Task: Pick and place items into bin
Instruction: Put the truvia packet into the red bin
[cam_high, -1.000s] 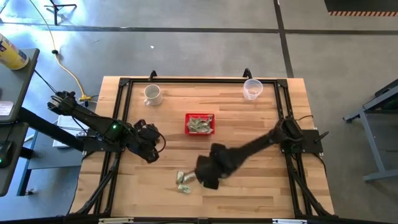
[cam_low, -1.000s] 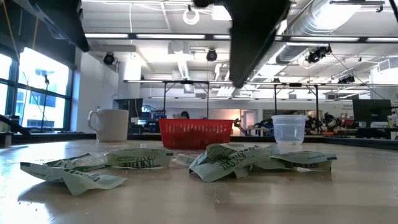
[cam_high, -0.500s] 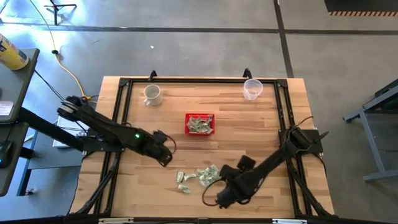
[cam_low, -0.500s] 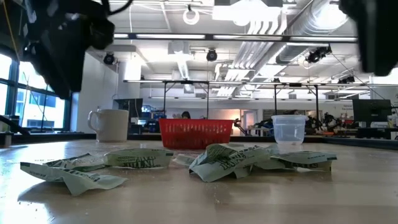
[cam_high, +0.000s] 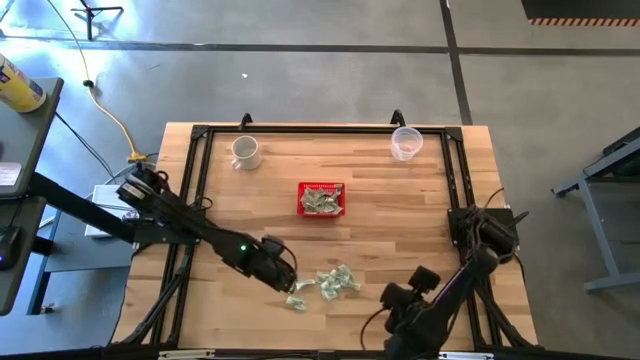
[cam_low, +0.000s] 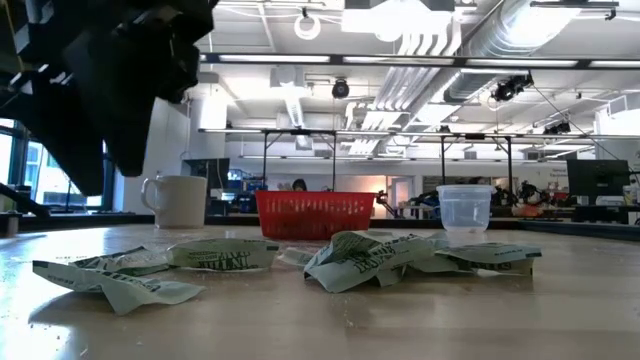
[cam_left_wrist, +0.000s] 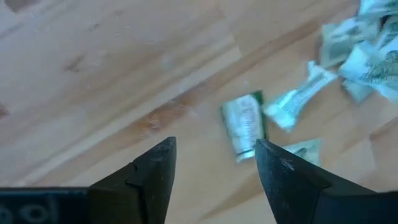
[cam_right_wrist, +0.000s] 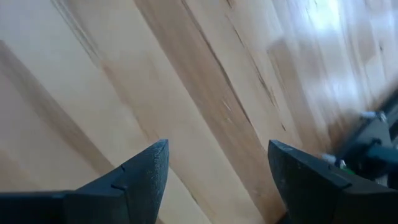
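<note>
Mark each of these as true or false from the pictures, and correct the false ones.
1. The red basket already holds some wrappers. True.
2. The left claw is shut on a wrapper. False: it is open and empty, above the loose wrappers on the table.
3. The white mug lies inside the basket. False: it stands apart, near the table's far left corner.
4. The right claw is open over bare wood near the front edge. True.
5. The clear cup lies tipped over. False: it stands upright.

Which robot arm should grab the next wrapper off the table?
Probably the left. Its open left gripper hangs right beside the loose wrappers, while the empty right gripper sits farther away near the table's front edge.
</note>
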